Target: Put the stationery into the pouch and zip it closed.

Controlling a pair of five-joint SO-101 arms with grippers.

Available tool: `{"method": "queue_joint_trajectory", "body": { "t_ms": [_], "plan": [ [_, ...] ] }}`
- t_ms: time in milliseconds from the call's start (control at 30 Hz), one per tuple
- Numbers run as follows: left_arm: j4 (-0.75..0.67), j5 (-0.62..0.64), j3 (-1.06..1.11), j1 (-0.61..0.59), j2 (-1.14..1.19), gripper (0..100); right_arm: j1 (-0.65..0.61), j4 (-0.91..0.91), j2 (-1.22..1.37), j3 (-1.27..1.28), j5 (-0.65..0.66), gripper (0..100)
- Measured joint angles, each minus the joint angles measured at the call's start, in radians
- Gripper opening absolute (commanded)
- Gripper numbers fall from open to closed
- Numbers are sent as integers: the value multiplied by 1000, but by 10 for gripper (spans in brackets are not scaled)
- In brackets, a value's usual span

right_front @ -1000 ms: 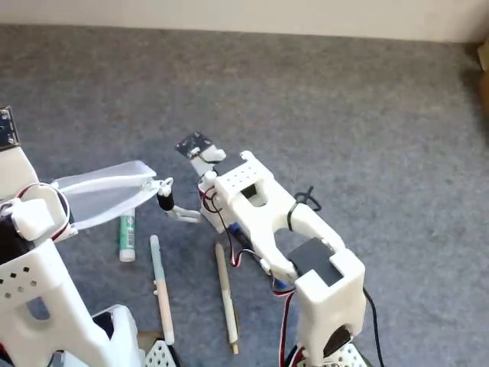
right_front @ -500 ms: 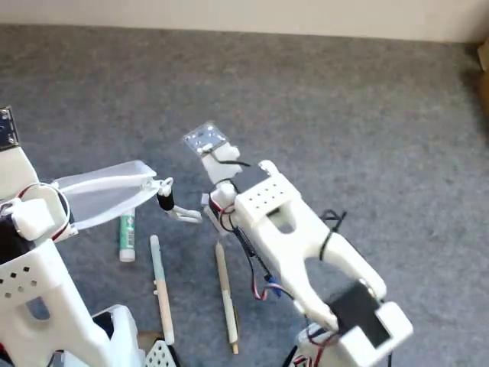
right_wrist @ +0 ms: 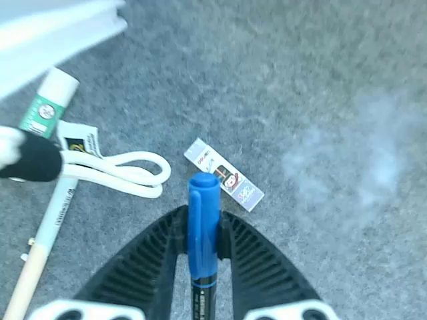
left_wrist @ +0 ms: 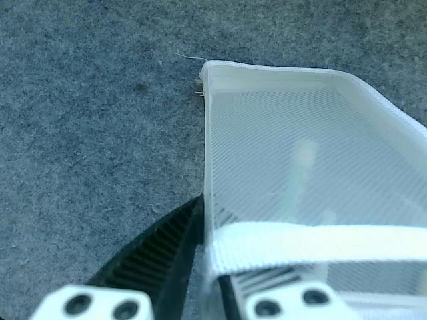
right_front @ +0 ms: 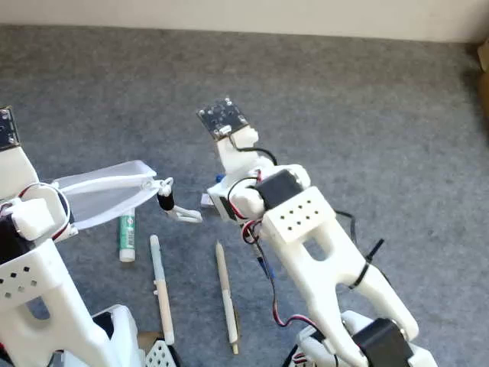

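Right wrist view: right gripper (right_wrist: 203, 215) clamps a blue plastic marker (right_wrist: 203, 193); next it likely needs carrying into the translucent mesh pouch (left_wrist: 293, 153) that the left gripper (left_wrist: 210, 257) pinches.

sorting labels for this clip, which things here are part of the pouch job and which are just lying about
Part of the job:
pouch, clamped in the left gripper
blue marker, in the right gripper
green glue stick
cream pen
other cream pen

Just lying about:
small printed slip, perhaps an eraser
brown object at the high view's edge
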Motion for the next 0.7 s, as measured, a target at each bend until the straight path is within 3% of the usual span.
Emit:
{"method": "queue_joint_trajectory", "body": {
  "t_ms": [500, 700],
  "plan": [
    [0, 8, -26, 26, 0, 7, -80, -176, -287, 2, 0, 5],
    [-3, 71, -60, 55, 2, 7, -106, -282, -342, 2, 0, 5]
  ]
}}
